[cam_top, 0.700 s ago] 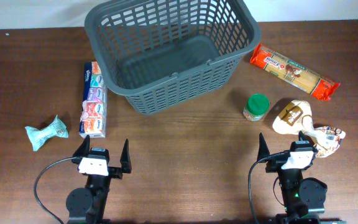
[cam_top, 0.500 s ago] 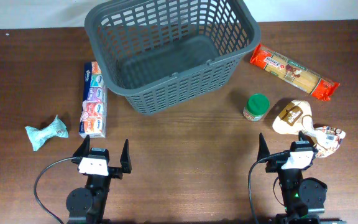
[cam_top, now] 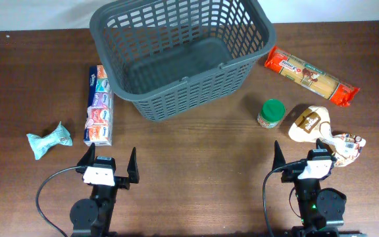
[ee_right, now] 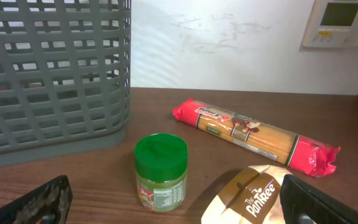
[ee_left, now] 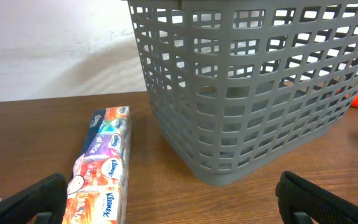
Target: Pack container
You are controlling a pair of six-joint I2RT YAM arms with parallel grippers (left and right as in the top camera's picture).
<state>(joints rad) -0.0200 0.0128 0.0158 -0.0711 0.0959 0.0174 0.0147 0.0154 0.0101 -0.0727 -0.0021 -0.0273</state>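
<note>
Nothing is packed yet, as I judge it: the container (cam_top: 176, 99) stands at the far middle of the surface (cam_top: 202, 148) with its floor bare, and every grocery lies outside it. My left pincer (cam_top: 110, 160) and my right pincer (cam_top: 306, 157) both sit at the near edge, jaws spread wide and holding nothing. So the whole job is left to do.

Counting:
- **Container:** one.
- **To its left:** one tissue multipack (cam_top: 99, 105) just beside its wall, and one teal wrapped packet (cam_top: 49, 140) farther out.
- **To its right:** one red pasta packet (cam_top: 311, 76), one green-lidded jar (cam_top: 271, 113), and what I take for one soft bag, cream-and-brown with a patterned end (cam_top: 347, 145).

Five items to load, I reckon
</note>
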